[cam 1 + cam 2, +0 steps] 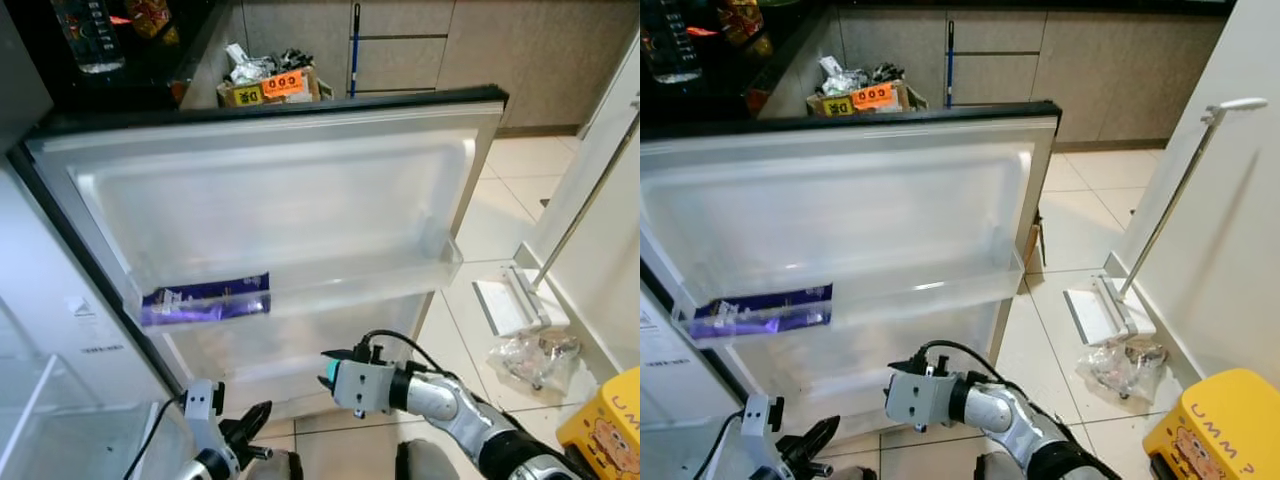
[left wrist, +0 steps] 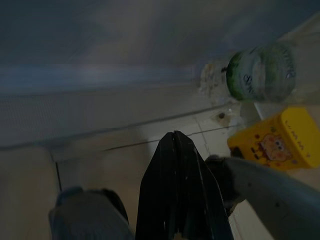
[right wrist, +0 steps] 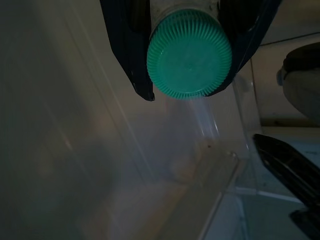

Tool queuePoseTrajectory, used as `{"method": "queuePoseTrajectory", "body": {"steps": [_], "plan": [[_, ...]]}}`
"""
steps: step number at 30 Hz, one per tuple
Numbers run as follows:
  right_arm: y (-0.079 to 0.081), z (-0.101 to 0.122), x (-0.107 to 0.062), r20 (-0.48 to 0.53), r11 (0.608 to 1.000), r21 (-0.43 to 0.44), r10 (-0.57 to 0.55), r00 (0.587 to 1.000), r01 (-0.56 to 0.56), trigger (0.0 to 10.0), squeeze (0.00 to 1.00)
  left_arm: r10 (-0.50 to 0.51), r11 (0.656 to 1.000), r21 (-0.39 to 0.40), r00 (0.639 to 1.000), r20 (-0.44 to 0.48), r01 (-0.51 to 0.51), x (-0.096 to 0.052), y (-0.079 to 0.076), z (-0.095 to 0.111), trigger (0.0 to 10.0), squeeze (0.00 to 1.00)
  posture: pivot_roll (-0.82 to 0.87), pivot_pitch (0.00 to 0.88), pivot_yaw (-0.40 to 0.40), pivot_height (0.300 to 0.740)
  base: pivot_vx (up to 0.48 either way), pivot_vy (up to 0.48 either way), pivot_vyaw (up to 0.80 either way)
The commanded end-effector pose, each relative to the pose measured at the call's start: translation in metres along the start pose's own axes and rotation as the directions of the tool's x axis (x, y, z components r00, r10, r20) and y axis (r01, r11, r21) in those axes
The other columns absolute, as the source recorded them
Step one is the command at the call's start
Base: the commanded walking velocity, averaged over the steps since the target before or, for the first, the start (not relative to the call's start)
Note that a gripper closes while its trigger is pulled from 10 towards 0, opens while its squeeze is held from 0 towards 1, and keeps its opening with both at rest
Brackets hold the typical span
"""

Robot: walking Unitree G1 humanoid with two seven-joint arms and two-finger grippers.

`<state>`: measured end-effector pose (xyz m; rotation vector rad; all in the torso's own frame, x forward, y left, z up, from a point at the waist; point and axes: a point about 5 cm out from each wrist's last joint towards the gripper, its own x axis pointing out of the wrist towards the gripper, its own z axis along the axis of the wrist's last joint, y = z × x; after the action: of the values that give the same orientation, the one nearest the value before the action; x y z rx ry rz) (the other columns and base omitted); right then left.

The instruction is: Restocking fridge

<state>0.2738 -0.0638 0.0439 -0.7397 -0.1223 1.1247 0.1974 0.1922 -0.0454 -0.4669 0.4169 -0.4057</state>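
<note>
The right gripper (image 3: 190,50) is clamped on a bottle (image 3: 189,52) with a green ribbed cap, one black finger pressed to each side of its neck; seen from the head, this gripper (image 1: 333,370) sits low in front of the open fridge door (image 1: 290,200), below the door's shelf (image 1: 330,275), with the green cap just visible at its tip. The left gripper (image 2: 176,150) has its two fingers closed flat together with nothing between them; from the head it (image 1: 252,425) hangs lower still, to the left of the right gripper and near the bottom edge of the door. The door stands swung wide, its pale inner lining facing up toward the camera. A purple packet (image 1: 207,300) lies in the door shelf at its left end; the remainder of that shelf holds nothing else visible. Beyond the door's top edge stands a cardboard box (image 1: 272,85) of mixed items against the cabinets. To the right of the door, on the tiled floor (image 1: 470,320), lie a crumpled clear bag (image 1: 530,358) and a flat mop head (image 1: 515,300) with its handle leaning upward. A yellow cartoon-printed box (image 1: 605,425) sits further right of the door, near the bag.
</note>
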Motion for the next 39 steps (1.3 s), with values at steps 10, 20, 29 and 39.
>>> {"method": "queuePoseTrajectory", "body": {"steps": [10,20,29,39], "plan": [[-0.017,-0.003,-0.008,0.002,0.990,0.078,-0.120,0.993,0.119,10.0,0.00,-0.023,1.000,-0.013,1.000,-0.008,0.023,0.003,-0.005,-0.004,10.0,0.00,-0.09,0.030,-0.026,0.558,0.000,0.000,0.00],[-0.030,-0.010,-0.015,-0.028,0.941,0.219,-0.260,0.965,0.259,10.0,0.00,-0.041,0.999,-0.010,0.999,0.012,0.042,0.007,-0.008,0.000,10.0,0.00,-0.09,0.029,-0.025,0.558,0.000,0.000,0.00],[-0.022,-0.034,-0.020,-0.178,0.739,0.558,-0.336,0.925,0.376,10.0,0.00,-0.039,0.999,-0.011,0.999,0.003,0.039,0.007,-0.008,-0.001,10.0,0.00,-0.09,0.030,-0.025,0.558,0.000,0.000,0.00],[-0.039,-0.046,-0.034,-0.276,0.685,0.526,-0.423,0.863,0.504,10.0,0.00,-0.035,0.999,-0.013,0.999,-0.007,0.035,0.006,-0.008,-0.004,10.0,0.00,-0.09,0.029,-0.024,0.558,0.000,0.000,0.00]]}}
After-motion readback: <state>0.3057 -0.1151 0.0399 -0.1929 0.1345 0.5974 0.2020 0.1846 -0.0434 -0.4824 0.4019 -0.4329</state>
